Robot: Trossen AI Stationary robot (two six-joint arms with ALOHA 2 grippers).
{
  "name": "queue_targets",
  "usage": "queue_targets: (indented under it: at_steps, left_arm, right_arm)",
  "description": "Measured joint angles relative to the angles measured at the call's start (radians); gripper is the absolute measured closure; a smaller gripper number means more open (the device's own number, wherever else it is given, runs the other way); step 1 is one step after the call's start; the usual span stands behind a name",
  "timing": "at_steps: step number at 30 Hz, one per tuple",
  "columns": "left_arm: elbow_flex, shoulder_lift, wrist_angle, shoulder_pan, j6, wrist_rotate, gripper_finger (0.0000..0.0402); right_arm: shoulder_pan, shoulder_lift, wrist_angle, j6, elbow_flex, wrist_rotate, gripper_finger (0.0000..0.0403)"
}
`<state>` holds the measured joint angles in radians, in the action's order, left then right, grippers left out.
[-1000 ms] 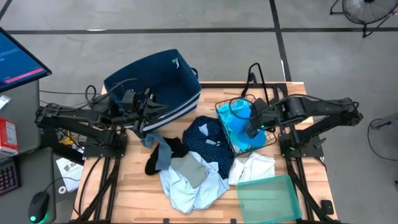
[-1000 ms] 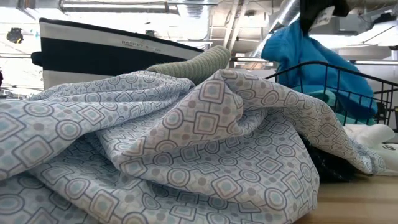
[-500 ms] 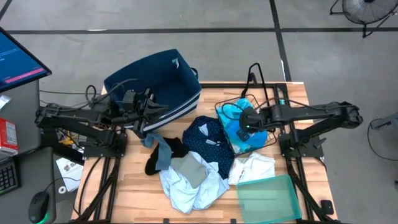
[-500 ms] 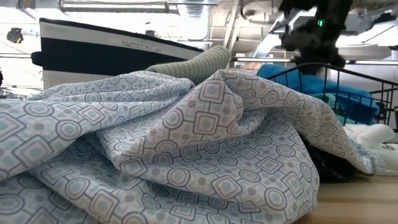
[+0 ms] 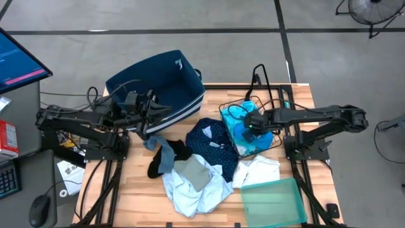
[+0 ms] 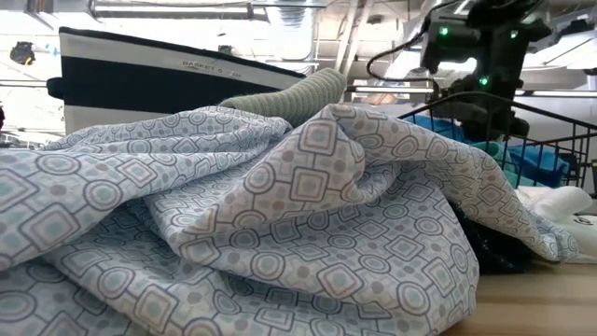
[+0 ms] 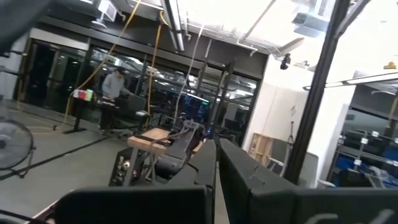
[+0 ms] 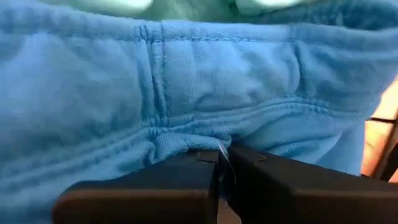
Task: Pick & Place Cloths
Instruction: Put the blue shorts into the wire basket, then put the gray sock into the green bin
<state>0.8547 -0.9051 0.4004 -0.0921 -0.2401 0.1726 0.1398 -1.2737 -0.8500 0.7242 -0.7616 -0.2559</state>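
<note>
Right gripper pinches the blue cloth inside the wire basket, at 3 o'clock on the desk. Left gripper, closed and empty, waits at 10 o'clock.

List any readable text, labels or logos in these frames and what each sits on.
Small print on the bin's white stripe, low view: too small to read.
White logo on the bin's inner wall, high view: a mark, no legible letters.
Monitor at the left edge: pink bar and lines, unreadable.
Red box beside it: print blurred.
Nothing else carries text.
</note>
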Motion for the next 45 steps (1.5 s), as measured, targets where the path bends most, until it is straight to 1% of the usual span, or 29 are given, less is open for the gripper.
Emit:
queue_targets:
  at_steps: [3,6,10,13,16,18,22,24,29,31,33,36,39,42,45]
  left_arm:
    - [0.000,0.000,0.000,0.000,0.000,0.025,0.0401]
    - [0.000,0.000,0.000,0.000,0.000,0.042,0.0401]
    - [0.000,0.000,-0.004,0.000,0.011,0.042,0.0401]
    - [0.000,0.000,-0.033,0.000,0.037,0.046,0.0400]
    - [0.000,0.000,-0.078,-0.001,0.050,0.045,0.0389]
    - [0.000,0.000,-0.108,-0.007,0.052,0.013,0.0375]
    - [0.002,-0.020,-0.124,-0.038,0.053,-0.114,0.0332]
    - [0.002,-0.039,-0.132,-0.070,0.052,-0.146,0.0307]
    - [0.002,-0.087,-0.142,-0.145,0.039,-0.181,0.0243]
    - [0.002,-0.097,-0.188,-0.176,0.007,-0.182,0.0222]
    - [0.002,-0.101,-0.271,-0.205,-0.029,-0.183,0.0208]
    - [0.001,-0.101,-0.415,-0.250,-0.059,-0.166,0.0201]
    - [0.001,-0.124,-0.500,-0.294,-0.045,-0.097,0.0203]
    - [0.001,-0.176,-0.533,-0.322,-0.012,-0.031,0.0208]
    - [0.001,-0.252,-0.544,-0.332,0.020,-0.003,0.0210]
  right_arm:
    - [0.000,-0.030,-0.004,-0.001,0.000,-0.003,0.0386]
    - [0.000,-0.059,-0.012,-0.007,-0.008,-0.002,0.0358]
    - [0.000,-0.066,-0.047,-0.096,-0.064,0.029,0.0310]
    - [0.000,-0.066,-0.104,-0.142,-0.134,0.035,0.0268]
    - [0.000,-0.066,-0.170,-0.180,-0.223,0.043,0.0224]
    - [-0.001,-0.066,-0.210,-0.191,-0.288,0.046,0.0198]
    - [-0.011,-0.066,-0.273,-0.209,-0.411,0.048,0.0165]
    - [-0.018,-0.066,-0.296,-0.222,-0.463,0.049,0.0160]
    - [-0.052,-0.065,-0.347,-0.224,-0.576,0.048,0.0160]
    - [-0.074,-0.065,-0.367,-0.210,-0.615,0.048,0.0163]
    - [-0.102,-0.065,-0.374,-0.204,-0.650,0.049,0.0165]
    - [-0.148,-0.065,-0.375,-0.203,-0.688,0.048,0.0168]
    - [-0.187,-0.064,-0.368,-0.198,-0.694,0.048,0.0171]
    - [-0.219,-0.065,-0.368,-0.157,-0.693,0.044,0.0174]
    - [-0.249,-0.070,-0.366,-0.117,-0.690,0.041,0.0177]
